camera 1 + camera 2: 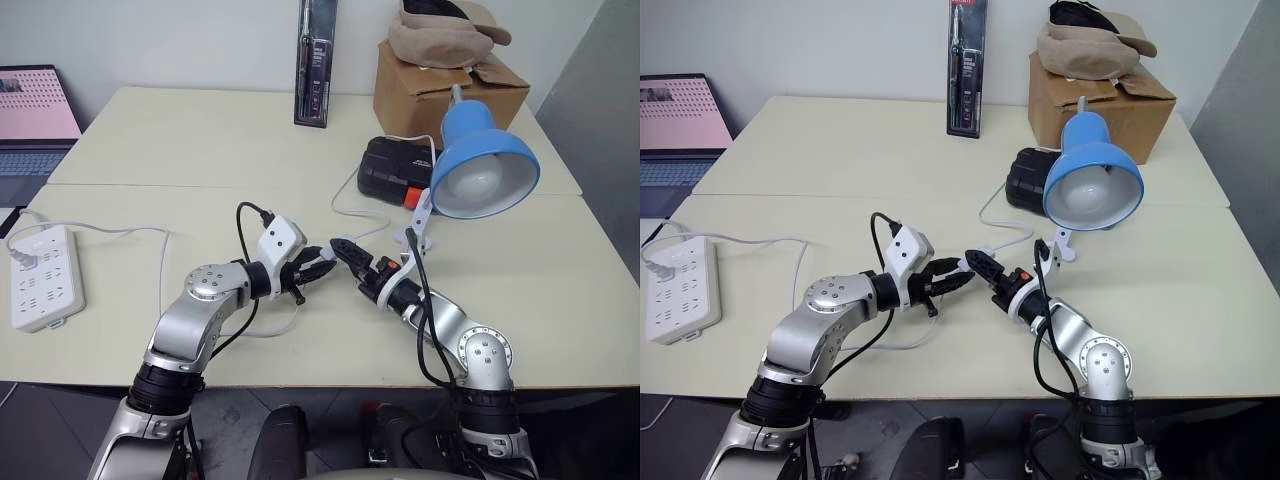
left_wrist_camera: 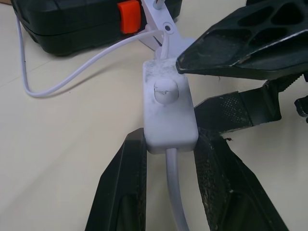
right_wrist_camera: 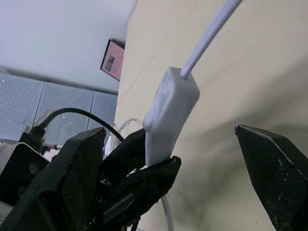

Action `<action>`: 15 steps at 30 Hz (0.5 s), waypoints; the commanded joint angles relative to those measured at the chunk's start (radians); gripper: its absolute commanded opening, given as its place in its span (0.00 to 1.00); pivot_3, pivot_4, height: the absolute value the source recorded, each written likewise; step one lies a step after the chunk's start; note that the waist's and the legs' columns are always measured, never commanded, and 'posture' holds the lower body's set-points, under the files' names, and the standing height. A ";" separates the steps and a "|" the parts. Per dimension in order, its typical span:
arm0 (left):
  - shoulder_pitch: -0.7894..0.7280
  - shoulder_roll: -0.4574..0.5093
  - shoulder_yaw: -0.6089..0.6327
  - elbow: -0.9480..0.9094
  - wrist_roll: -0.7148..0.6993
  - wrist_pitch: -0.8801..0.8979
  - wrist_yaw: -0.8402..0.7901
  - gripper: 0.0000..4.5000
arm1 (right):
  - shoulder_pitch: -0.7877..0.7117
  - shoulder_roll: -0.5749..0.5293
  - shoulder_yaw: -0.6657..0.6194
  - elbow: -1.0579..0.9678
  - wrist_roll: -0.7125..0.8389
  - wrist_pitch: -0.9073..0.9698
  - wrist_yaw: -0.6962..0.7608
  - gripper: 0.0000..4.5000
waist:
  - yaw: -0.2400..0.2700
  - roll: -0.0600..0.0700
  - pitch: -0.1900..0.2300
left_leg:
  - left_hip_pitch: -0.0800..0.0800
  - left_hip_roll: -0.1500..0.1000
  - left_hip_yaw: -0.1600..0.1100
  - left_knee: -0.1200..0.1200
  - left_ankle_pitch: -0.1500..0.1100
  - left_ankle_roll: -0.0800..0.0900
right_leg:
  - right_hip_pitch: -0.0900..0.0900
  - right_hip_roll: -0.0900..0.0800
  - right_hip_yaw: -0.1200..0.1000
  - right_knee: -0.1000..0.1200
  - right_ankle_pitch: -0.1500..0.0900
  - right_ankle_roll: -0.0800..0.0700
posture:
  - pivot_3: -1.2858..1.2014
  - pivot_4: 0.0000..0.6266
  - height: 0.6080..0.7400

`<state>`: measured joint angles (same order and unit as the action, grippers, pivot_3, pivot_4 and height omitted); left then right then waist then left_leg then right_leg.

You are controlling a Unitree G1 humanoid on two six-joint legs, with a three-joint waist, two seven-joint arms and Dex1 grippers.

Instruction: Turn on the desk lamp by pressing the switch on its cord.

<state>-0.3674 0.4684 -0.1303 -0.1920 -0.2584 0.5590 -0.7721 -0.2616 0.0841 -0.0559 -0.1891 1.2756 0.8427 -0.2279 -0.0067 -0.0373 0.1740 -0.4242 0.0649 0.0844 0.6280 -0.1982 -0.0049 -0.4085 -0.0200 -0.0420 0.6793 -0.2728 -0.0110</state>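
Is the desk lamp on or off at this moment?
Off: the bulb inside the desk lamp shows no glow, and no light falls on the table.

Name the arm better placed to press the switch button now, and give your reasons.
Right. The left gripper is shut on the switch, holding it off the table, so it is occupied. The right gripper is open, with one finger already beside the button, probably needing only a short push.

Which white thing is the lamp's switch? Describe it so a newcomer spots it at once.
Start at the blue desk lamp and follow its thin white cord toward the table's front. The switch is the small white oblong block pinched in the left end effector, unlike the large power strip at the table's left edge.
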 commanded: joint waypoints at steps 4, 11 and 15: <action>-0.020 0.007 -0.002 -0.035 -0.004 -0.017 -0.005 0.24 | -0.034 0.030 0.000 0.000 0.006 -0.013 0.013 1.00 | 0.000 0.000 0.000 | 0.000 0.000 0.000 0.000 0.000 0.000 | 0.000 0.000 0.000 0.000 0.000 0.000 | 0.52 0.24 1.00; -0.016 0.006 -0.002 -0.041 -0.002 -0.017 -0.001 0.24 | -0.043 0.031 0.003 0.013 0.003 -0.006 0.014 1.00 | 0.000 0.000 0.000 | 0.000 0.000 0.000 0.000 0.000 0.000 | 0.000 0.000 0.000 0.000 0.000 0.000 | 0.52 0.24 1.00; -0.016 0.005 -0.002 -0.043 -0.001 -0.017 0.002 0.24 | -0.042 0.029 0.004 0.015 0.005 -0.002 0.015 1.00 | 0.000 0.000 0.000 | 0.000 0.000 0.000 0.000 0.000 0.000 | 0.000 0.000 0.000 0.000 0.000 0.000 | 0.52 0.24 1.00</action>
<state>-0.3676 0.4697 -0.1322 -0.1923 -0.2572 0.5588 -0.7741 -0.2917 0.0890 -0.0553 -0.1543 1.2754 0.8397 -0.2237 -0.0069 -0.0373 0.1741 -0.4245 0.0650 0.0844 0.6279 -0.1981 -0.0049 -0.4086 -0.0201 -0.0420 0.6791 -0.2728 -0.0110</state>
